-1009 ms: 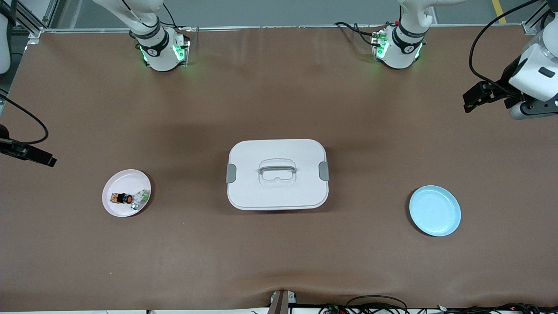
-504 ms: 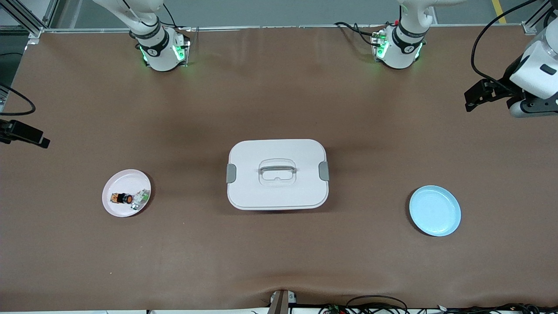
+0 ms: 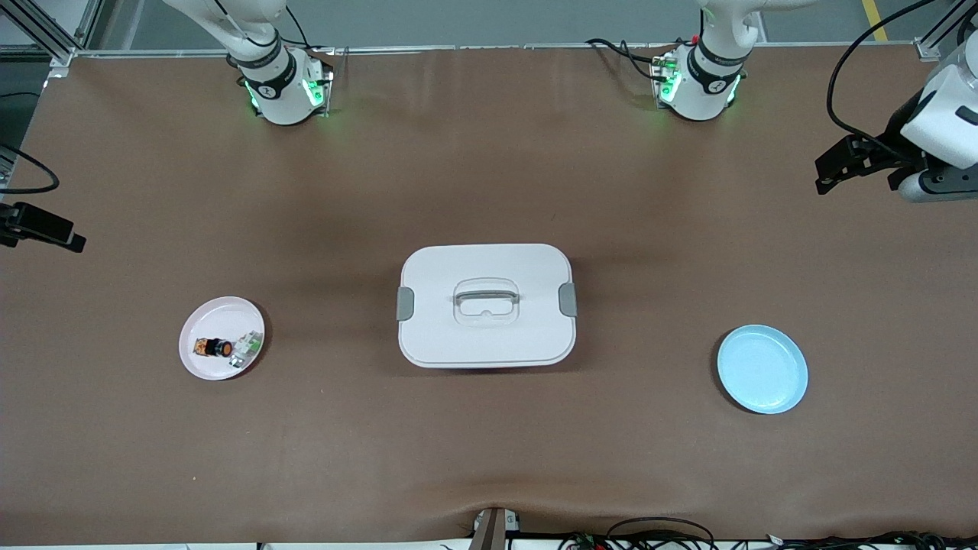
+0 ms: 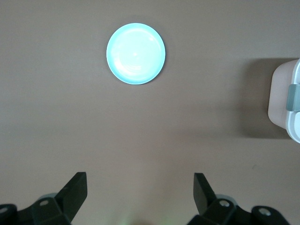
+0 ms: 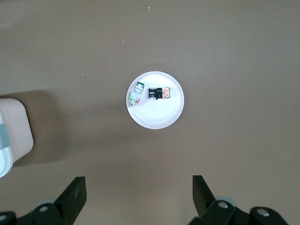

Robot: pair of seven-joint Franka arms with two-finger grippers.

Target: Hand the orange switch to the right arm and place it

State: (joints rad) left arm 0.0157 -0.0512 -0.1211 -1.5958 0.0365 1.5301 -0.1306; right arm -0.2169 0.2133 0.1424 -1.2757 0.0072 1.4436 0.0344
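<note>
Two plates and one lidded box lie on the brown table point(image 3: 489, 176). The pink plate point(image 3: 200, 365), toward the right arm's end, carries the orange switch point(image 3: 215, 347), which lies on its side, and just beside it a small white-and-green component point(image 3: 246, 347); the two look close but whether they touch cannot be told. The white box point(image 3: 486, 305), with grey side latches and a recessed handle in its lid, sits mid-table between the plates. The blue plate point(image 3: 762, 369), toward the left arm's end, has nothing on it.

The right gripper point(image 5: 139, 199) hangs high over the table at the right arm's end, its fingers point(image 5: 75, 197) spread wide and holding nothing; its wrist view looks down on the pink plate and both parts. The left gripper point(image 4: 139, 194) hangs high over the left arm's end of the table, fingers point(image 4: 77, 192) likewise wide apart and empty; its wrist view looks down on the blue plate and a corner of the white box.
</note>
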